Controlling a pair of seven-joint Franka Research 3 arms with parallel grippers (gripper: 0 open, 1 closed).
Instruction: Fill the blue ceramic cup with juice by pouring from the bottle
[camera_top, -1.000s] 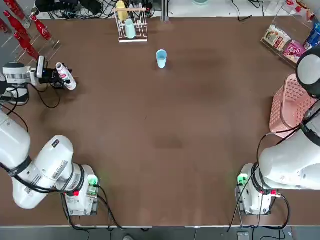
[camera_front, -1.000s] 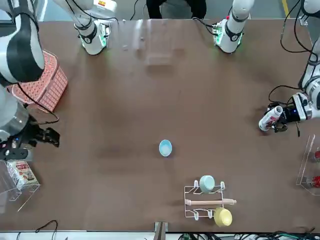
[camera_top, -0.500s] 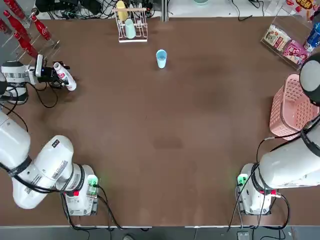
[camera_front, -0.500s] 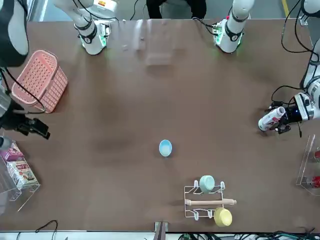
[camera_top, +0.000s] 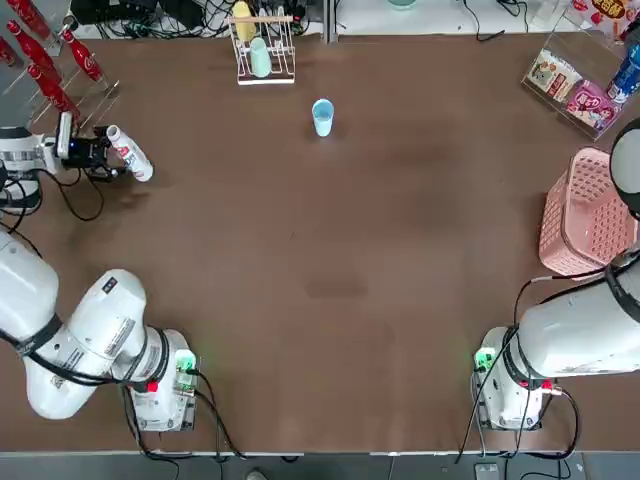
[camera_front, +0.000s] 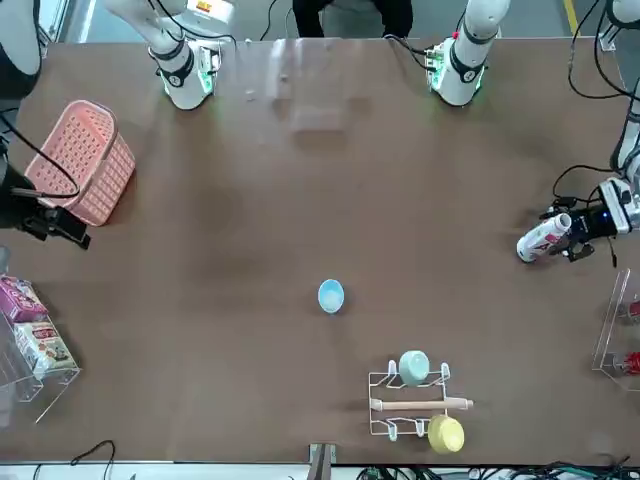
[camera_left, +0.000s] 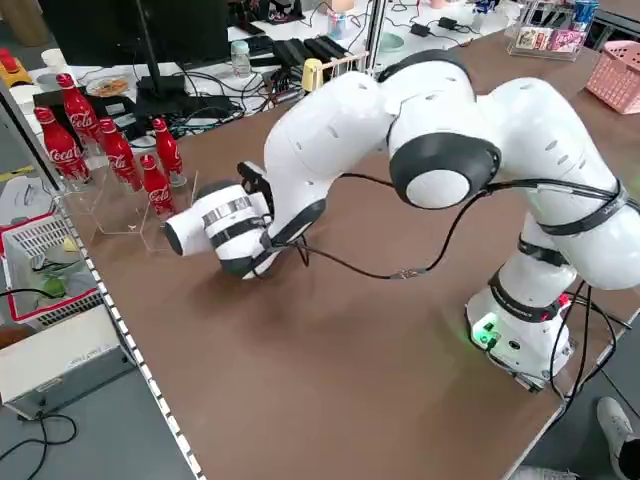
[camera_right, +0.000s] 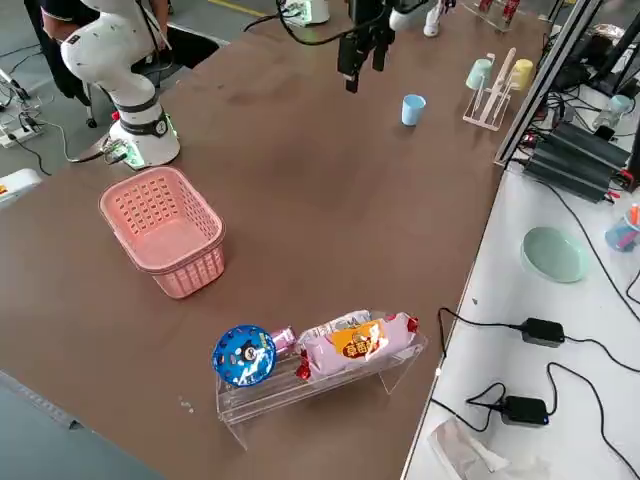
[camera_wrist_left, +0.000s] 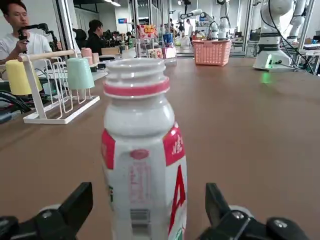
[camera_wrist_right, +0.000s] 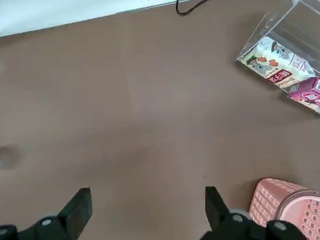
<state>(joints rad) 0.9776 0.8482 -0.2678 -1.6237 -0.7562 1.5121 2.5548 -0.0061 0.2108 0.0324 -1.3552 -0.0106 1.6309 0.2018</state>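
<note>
Your left tool (camera_top: 100, 153) sat at the far left edge of the counter (camera_top: 340, 280), level with the surface, its fingers spread wide on either side of the bottle (camera_top: 131, 153) and not touching it. In the left wrist view the bottle (camera_wrist_left: 144, 150) stood upright between the two fingers, white with a red label, its mouth uncapped. That low, sideways approach suits a grip around the body, which would leave the neck free to tip.

The blue ceramic cup (camera_top: 322, 116) stood upright and alone toward the far side of the counter, well apart from the bottle and just in front of the drying rack (camera_top: 262, 45). Nothing crowded it, so a pour would have room. Whether it held any juice could not be told from these views.

This arrangement would fit you closing in on the bottle to pick it up, and equally you letting go after setting it back down; the pictures did not settle which.

Your right tool (camera_front: 55, 228) hung above the right edge of the counter beside the pink basket (camera_top: 580, 215), fingers wide apart and holding nothing, clear of the cup and the bottle. Keeping it there left the middle open.
</note>
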